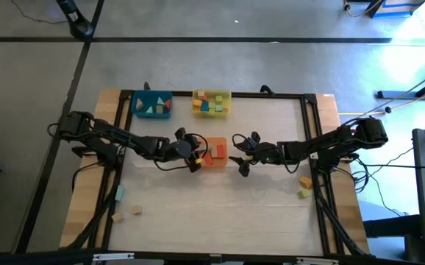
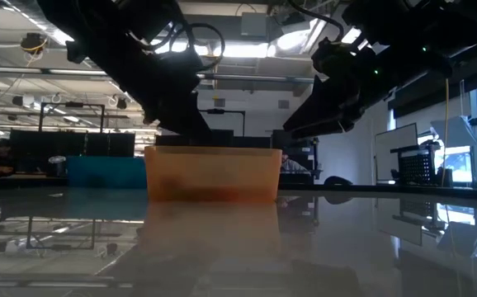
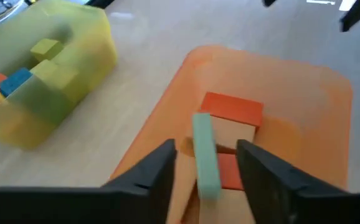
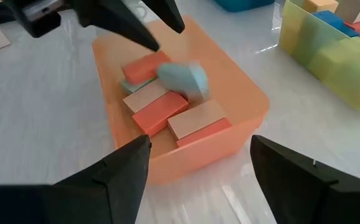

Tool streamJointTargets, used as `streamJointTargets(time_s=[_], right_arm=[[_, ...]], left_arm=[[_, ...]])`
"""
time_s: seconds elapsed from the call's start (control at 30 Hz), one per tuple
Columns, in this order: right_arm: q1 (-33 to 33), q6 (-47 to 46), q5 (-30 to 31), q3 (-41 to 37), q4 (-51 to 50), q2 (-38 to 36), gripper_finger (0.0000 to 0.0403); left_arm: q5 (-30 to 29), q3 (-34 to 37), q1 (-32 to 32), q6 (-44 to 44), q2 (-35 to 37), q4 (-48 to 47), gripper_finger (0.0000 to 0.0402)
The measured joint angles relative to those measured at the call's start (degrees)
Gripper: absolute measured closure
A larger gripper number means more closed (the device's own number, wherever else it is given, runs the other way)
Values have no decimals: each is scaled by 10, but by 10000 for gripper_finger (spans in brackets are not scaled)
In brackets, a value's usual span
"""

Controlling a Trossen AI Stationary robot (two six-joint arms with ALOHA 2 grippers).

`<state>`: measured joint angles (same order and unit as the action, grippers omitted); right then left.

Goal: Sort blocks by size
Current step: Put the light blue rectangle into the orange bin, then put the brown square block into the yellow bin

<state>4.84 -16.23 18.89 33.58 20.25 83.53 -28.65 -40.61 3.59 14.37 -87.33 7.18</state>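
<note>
Drop into the orange tray (image 1: 214,154) — left pincer (image 3: 206,168) parted, pale green block (image 3: 205,155) loose between its fingers.
Next: lift clear, fetch strays at the table's (image 1: 220,213) 7 o'clock; right pincer (image 1: 243,154) waits part open, empty.

The pale green block (image 4: 183,78) over the orange tray (image 4: 242,134) looks smeared, so its shape is unclear.

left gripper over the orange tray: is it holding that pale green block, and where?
Cannot tell for sure. The pale green block stands between the left gripper fingers above the orange tray, but contact is unclear. Right gripper holds nothing.
</note>
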Motion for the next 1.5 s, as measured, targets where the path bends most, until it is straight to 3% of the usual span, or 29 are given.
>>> streamJointTargets(time_s=[0.17,0.27,0.4,0.63,0.8,0.93,1.1,1.3,1.5], right_arm=[[0,0,0,0,-7,0,127],[0,0,0,0,-8,0,127],[0,0,0,0,-10,0,127],[0,0,0,0,-12,0,127],[0,-4,-1,0,-13,0,127],[0,-1,-1,0,-12,0,127],[0,0,-1,0,-12,0,127],[0,0,-9,0,-12,0,127],[0,0,-10,0,-12,0,127]], left_arm=[[-1,-18,-2,-49,9,-6,186],[-3,-34,6,-63,35,-33,174],[0,-67,35,-52,94,-147,174],[12,-111,134,138,197,-426,178],[51,-112,218,309,236,-518,178],[92,-112,272,417,232,-578,178],[128,-112,332,480,201,-584,178],[156,-112,393,485,145,-588,178],[161,-112,442,420,83,-588,178]])
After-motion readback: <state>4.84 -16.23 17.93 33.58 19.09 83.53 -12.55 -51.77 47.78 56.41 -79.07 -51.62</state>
